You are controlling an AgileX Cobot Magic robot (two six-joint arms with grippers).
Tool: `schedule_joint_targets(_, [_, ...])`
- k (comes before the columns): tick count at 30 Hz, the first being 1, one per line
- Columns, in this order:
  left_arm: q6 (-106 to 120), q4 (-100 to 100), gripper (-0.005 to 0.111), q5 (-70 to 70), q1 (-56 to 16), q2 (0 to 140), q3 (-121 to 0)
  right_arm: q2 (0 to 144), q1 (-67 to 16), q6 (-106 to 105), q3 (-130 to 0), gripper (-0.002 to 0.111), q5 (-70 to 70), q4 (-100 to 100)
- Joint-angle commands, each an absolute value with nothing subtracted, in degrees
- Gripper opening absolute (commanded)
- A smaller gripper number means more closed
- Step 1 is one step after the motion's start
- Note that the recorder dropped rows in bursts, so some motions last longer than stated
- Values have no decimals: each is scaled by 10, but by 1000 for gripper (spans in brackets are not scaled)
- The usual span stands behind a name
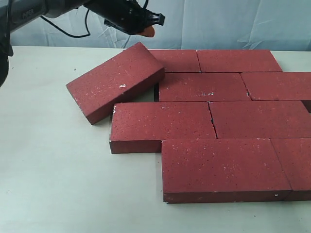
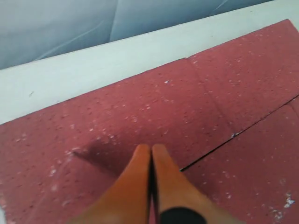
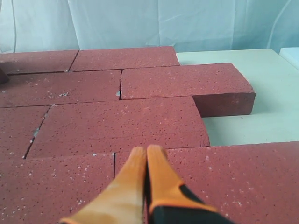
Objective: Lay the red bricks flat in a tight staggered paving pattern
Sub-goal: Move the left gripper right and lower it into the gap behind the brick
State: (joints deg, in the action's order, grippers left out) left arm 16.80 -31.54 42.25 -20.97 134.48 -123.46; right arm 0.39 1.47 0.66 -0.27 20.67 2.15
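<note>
With the left gripper point(image 2: 150, 150) and right gripper point(image 3: 143, 151) jaws shut and empty, you likely need to push the skewed brick point(image 1: 115, 82) square against the laid bricks point(image 1: 204, 87).

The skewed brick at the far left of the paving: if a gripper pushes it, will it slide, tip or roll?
The skewed brick looks thick and solid, so probably heavy and rigid. Its broad flat face makes tipping or rolling unlikely; expect it to slide and pivot. The rough speckled surface likely drags on the table.
</note>
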Motion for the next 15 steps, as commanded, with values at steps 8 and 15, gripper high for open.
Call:
schedule_joint_targets(8, [135, -296, 0, 386, -264, 1350, -1238, 0, 12, 5, 0, -1, 202, 21])
schedule_joint_targets(15, [102, -237, 0, 415, -274, 1369, -1238, 0, 12, 5, 0, -1, 202, 21])
